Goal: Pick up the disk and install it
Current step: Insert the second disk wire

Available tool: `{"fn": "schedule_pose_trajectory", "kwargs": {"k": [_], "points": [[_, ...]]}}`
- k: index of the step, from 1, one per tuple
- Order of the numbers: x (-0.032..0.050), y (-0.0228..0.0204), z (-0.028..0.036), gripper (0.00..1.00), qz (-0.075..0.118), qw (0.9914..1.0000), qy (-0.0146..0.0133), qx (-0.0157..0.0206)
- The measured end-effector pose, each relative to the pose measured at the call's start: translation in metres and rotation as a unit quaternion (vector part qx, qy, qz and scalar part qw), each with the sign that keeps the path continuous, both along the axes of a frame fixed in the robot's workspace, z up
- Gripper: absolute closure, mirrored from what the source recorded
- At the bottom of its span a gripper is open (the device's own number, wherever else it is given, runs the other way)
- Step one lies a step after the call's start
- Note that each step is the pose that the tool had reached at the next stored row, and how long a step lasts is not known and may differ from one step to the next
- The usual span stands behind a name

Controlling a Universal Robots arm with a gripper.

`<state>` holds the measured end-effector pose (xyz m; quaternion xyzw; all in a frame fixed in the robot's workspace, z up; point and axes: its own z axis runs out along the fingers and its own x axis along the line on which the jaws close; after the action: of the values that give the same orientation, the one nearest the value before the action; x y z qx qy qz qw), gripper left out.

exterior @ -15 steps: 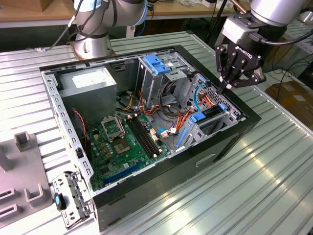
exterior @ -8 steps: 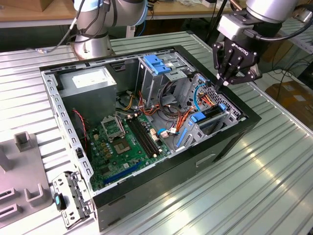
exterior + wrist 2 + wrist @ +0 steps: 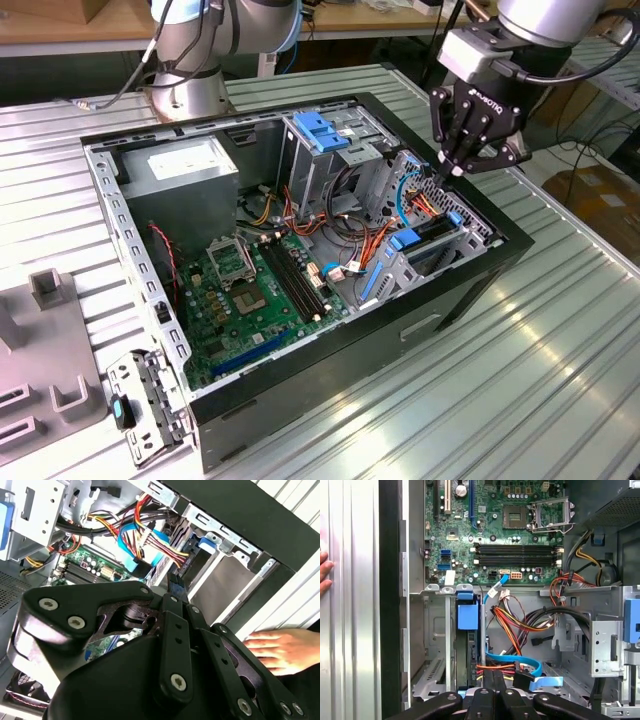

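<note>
The disk (image 3: 431, 231) stands on edge in the drive bay at the case's near right corner in the exterior view. A blue tab marks each of its ends. In the first wrist view its blue end tab (image 3: 467, 615) tops the dark body down in the slot. My gripper (image 3: 446, 172) hangs just above that bay, a little behind the disk and apart from it. Its fingers (image 3: 494, 680) are pressed together with nothing between them. In the second wrist view the shut fingertips (image 3: 176, 586) point at the bay's edge.
The open computer case (image 3: 470, 290) lies on a ribbed metal table. Inside are the motherboard (image 3: 250, 290), the cable bundles (image 3: 520, 622), a flat blue cable (image 3: 522, 661) and a tall cage with a light-blue latch plate (image 3: 322, 130). A person's hand (image 3: 280, 650) rests on the table beside the case.
</note>
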<state>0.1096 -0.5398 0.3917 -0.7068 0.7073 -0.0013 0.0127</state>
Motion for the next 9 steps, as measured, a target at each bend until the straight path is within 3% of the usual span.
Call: {"fn": "schedule_pose_trajectory", "kwargs": {"k": [9], "points": [[-0.0051,0.0020,0.0000,0.89,0.000,1.00000,0.0000,0.0001]]}}
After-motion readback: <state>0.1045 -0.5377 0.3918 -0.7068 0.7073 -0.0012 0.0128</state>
